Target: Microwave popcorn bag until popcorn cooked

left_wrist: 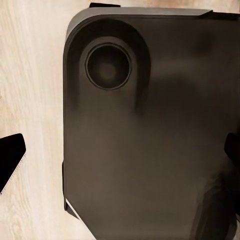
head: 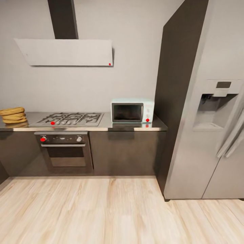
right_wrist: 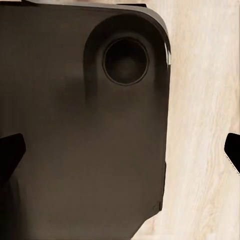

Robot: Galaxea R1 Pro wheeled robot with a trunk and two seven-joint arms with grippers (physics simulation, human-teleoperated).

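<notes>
Both spread wide, empty: left gripper (left_wrist: 120, 155), right gripper (right_wrist: 120, 150). Tan lump, probably the popcorn bag (head: 13, 115), sits on the countertop (head: 149, 128), 9 o'clock from the microwave (head: 132, 110), well apart. Likely light, crushable paper; pinch the rim gently.

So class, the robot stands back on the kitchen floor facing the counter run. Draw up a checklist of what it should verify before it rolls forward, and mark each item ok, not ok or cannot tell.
1. Microwave located: ok. It stands on the countertop beside the tall fridge.
2. Microwave door open for loading: not ok. The dark glass door looks closed.
3. Popcorn bag located: cannot tell. The tan stacked shapes at the countertop's far end from the microwave look more like baskets.
4. Left claw and right claw ready: ok. Dark fingertips sit wide apart with nothing between them, above the robot's dark base.
5. Route over the wooden floor to the counter: ok.
</notes>
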